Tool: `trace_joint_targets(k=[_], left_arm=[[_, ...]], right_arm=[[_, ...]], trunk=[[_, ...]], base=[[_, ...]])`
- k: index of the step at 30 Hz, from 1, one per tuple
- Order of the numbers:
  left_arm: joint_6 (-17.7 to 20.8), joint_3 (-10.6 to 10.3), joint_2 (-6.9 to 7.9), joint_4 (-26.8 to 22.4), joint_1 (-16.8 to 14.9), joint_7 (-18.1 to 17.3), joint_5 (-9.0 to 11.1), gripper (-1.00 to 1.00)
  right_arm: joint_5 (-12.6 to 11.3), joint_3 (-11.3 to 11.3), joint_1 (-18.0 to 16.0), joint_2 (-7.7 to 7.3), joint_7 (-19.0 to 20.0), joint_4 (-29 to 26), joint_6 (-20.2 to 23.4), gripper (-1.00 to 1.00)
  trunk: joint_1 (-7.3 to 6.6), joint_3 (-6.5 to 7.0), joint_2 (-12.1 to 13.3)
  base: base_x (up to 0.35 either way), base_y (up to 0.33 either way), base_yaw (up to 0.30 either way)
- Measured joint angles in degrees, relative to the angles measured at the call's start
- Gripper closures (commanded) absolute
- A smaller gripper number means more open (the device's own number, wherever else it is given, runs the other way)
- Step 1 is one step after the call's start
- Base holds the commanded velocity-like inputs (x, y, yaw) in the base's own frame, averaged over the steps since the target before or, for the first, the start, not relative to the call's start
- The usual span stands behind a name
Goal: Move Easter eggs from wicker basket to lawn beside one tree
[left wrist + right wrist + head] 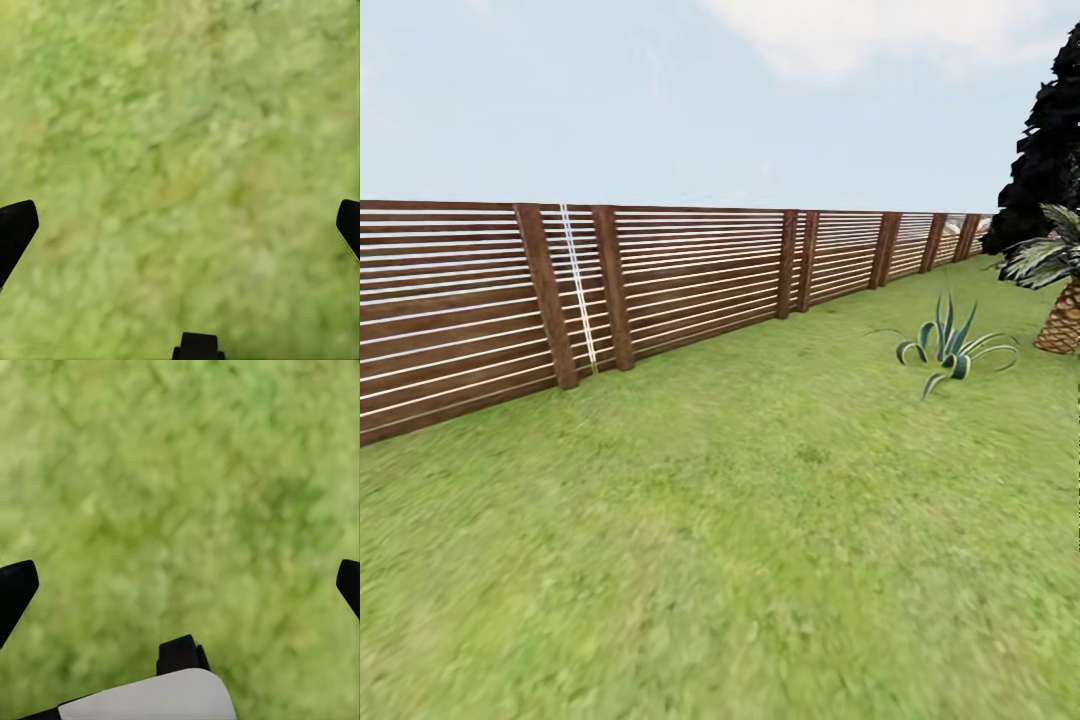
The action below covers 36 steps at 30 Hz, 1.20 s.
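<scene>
The left gripper (180, 221) is spread wide: its two dark fingertips (15, 229) sit at opposite edges of the left wrist view, with nothing between them. Beneath it lies only the lawn (180, 135), a blurred, mottled green surface. The right gripper (180, 581) is likewise spread wide and empty, its fingertips (15, 589) at opposite edges of the right wrist view, over the same grass (180, 472).

In the head view, the lawn (740, 560) covers the near ground from 6 o'clock outward and runs on toward 1 o'clock. A spiky blue-green agave plant (950, 350) stands on the grass at 2 o'clock. Just beyond it, at 3 o'clock by the frame edge, is a short palm (1060, 300) with a scaly trunk. Behind the palm, a dark cypress-like tree (1050, 140) rises at the edge. A slatted brown wooden fence (660, 290) bounds the grass from 9 o'clock, receding toward 2 o'clock. Above the fence is pale blue sky (660, 100) with a cloud.
</scene>
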Motion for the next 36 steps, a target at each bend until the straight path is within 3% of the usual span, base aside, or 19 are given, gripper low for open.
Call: trace_joint_targets(k=[17,36], left_arm=[[0.0,0.0,-0.01,0.0,0.0,-0.2,0.1,-1.00],[0.0,0.0,-0.09,0.0,0.0,-0.4,0.2,-1.00]], right_arm=[[0.0,0.0,0.0,0.02,0.0,0.0,0.0,-1.00],[0.0,0.1,0.0,0.02,0.0,0.0,0.0,-1.00]], trunk=[[0.00,0.00,0.0],[0.00,0.00,0.0]], base=[[0.336,0.020,-0.209],[0.332,0.168,-0.188]])
